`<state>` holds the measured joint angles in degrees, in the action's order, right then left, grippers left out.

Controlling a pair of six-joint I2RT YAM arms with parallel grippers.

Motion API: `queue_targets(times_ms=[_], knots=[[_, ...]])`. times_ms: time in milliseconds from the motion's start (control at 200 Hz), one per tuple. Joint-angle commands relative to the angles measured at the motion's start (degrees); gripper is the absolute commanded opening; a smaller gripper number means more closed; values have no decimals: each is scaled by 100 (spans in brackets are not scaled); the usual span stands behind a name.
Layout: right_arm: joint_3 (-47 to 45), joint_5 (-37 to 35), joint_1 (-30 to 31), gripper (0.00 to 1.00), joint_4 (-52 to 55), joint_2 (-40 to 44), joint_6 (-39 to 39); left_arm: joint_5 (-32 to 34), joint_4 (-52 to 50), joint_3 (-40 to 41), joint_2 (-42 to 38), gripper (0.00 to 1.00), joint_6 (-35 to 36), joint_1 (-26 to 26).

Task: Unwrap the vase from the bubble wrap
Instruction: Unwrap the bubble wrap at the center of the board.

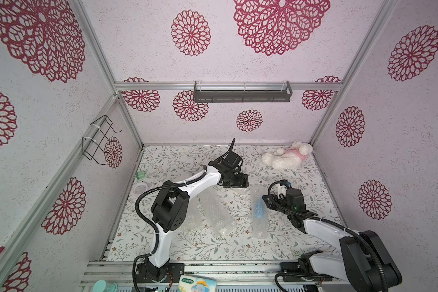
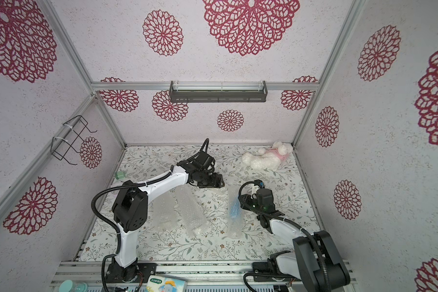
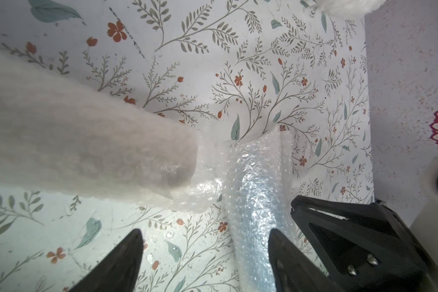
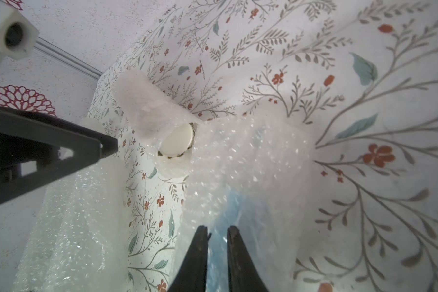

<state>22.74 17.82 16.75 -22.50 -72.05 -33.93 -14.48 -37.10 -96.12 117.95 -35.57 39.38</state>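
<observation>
Bubble wrap (image 1: 214,213) lay all over the flowered worktop (image 1: 304,227), loose crinkly sheets sprawled between the two arms, and yet the job looked a good way from finished. Look at the vase (image 1: 259,209): a blue shape inside a long bundle lying flat just in front of the right arm, and it showed only as a blur through clear bubbled plastic, in both top views and from the right wrist too. So by my reckoning some layers were off and lying spare toward the left arm, while at least one was wound round the vase from end to end. That last covering had to be peeled away before anyone could call it done. Now the hands. The left hand (image 3: 204,232) was spread wide, nothing between its fingers, hanging over the far end of the wrapped bundle with one finger close beside the plastic; whether it brushed the wrap I couldn't say. The right hand (image 4: 218,228) was right down on the bundle over the blue part, fingers drawn nearly together with only a slim gap, blue showing through it. Pinching a fold of wrap, or gripping nothing at all? I honestly couldn't tell from where I stood. Off in the far corner a white plush toy (image 1: 286,158) lay well clear of it all.
</observation>
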Motion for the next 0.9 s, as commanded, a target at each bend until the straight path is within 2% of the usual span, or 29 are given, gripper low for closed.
queue_targets(times_ms=[0,130,350,555,731,896], knots=[[378,319,-37,19,-227,-328,359,119,78,100,-283,81,-63,-18],[482,335,-43,19,-145,-366,396,172,108,226,-343,81,-80,-31],[343,289,-75,20,673,379,448,202,225,313,-345,81,-145,-1],[241,-479,-94,22,2020,1432,469,191,256,217,-228,81,-196,45],[310,-1098,-13,34,3179,2157,686,-29,199,165,-236,82,-270,93],[418,-1843,692,46,3884,2904,636,-618,-23,170,-441,83,-306,-96]])
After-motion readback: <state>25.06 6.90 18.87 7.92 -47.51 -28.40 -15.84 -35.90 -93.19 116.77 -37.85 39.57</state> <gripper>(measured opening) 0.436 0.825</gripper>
